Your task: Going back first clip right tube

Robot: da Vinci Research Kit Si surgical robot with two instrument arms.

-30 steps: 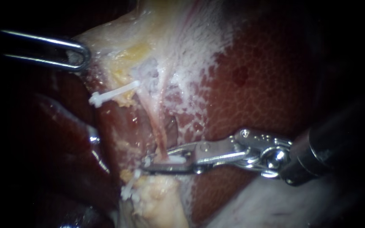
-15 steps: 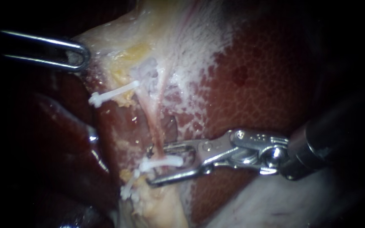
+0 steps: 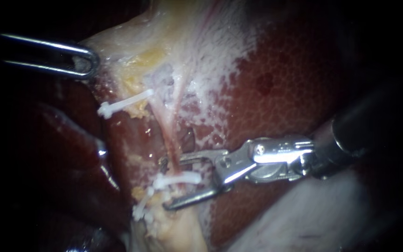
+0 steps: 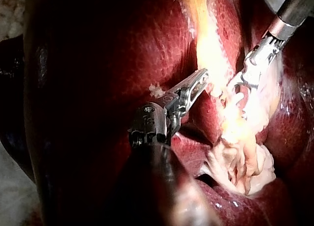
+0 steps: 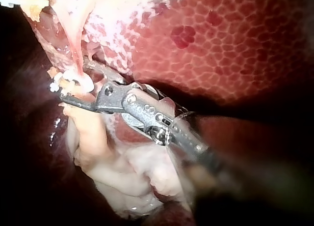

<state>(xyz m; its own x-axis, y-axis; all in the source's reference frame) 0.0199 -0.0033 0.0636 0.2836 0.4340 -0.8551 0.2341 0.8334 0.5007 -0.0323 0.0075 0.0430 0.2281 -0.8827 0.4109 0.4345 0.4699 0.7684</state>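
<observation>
Endoscope view: mottled liver (image 3: 281, 93) beside clipped tube (image 3: 169, 140), darkness around.

In the endoscope view, darkness swallows the shaft of our left instrument (image 3: 92, 60) and most of the shaft of our right instrument (image 3: 165, 183). In the right wrist view, that shaft blurs near the camera, one jaw partly covers the clip (image 5: 73, 81), and the edge cuts off a second clip (image 5: 10, 1).
</observation>
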